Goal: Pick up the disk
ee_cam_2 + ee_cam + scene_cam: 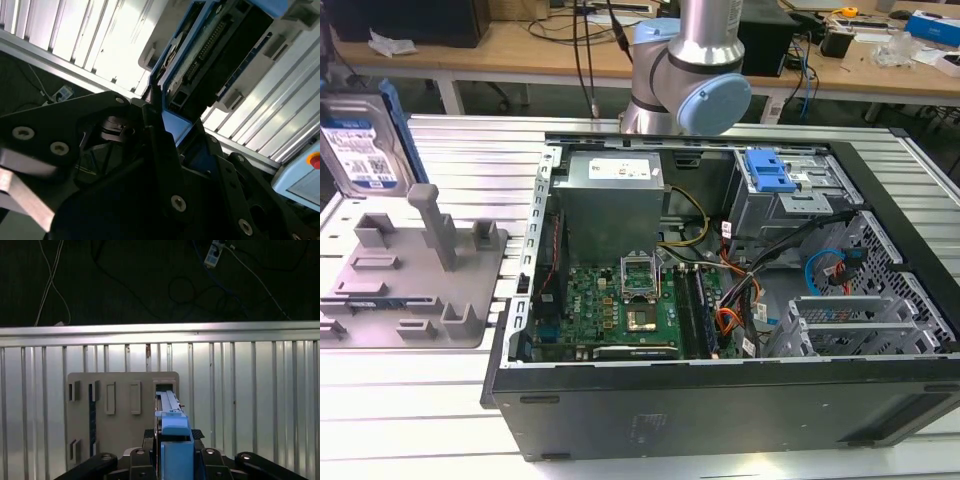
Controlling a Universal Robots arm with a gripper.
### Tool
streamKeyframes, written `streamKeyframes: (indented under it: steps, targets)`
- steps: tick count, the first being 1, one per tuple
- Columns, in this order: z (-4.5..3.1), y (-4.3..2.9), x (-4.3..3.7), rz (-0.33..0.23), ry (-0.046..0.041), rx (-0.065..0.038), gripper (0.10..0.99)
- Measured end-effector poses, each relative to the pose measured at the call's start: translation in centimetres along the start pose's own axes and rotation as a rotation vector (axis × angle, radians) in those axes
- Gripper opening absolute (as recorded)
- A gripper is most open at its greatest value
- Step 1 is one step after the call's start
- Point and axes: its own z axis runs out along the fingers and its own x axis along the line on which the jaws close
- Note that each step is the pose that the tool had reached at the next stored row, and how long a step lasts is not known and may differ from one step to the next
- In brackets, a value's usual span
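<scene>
Gripper (172, 460) fingers pinching the disk (362, 150), held upright above grey holder (410, 275), approx 10 o'clock from PC case (720, 400).

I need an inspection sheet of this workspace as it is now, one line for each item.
Surface: ribbed metal table, carrying a grey holder and an open computer case.
Job's things: disk held upright, apart from the holder.
Clutter: small items on the wooden benches behind.
Grippers: pincer appears closed on the disk's blue side rails in the first wrist view.
Cables: coloured wires inside the case; dark cables hanging behind the arm.
Surroundings: workshop benches at the back; no person seen.
</scene>
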Motion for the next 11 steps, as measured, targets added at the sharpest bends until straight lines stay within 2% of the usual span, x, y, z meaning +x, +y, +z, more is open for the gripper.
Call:
streamKeyframes:
  steps: [2,4,9,11]
  targets:
    - [-0.95,0.02,0.03,0.0,0.0,0.0,0.369]
    - [-2.73,0.05,0.15,0.0,0.0,0.0,0.369]
    - [-5.5,0.1,0.42,0.0,-0.0001,0.0,0.369]
    - [-7.61,0.12,0.68,0.0,0.0,0.0,0.369]
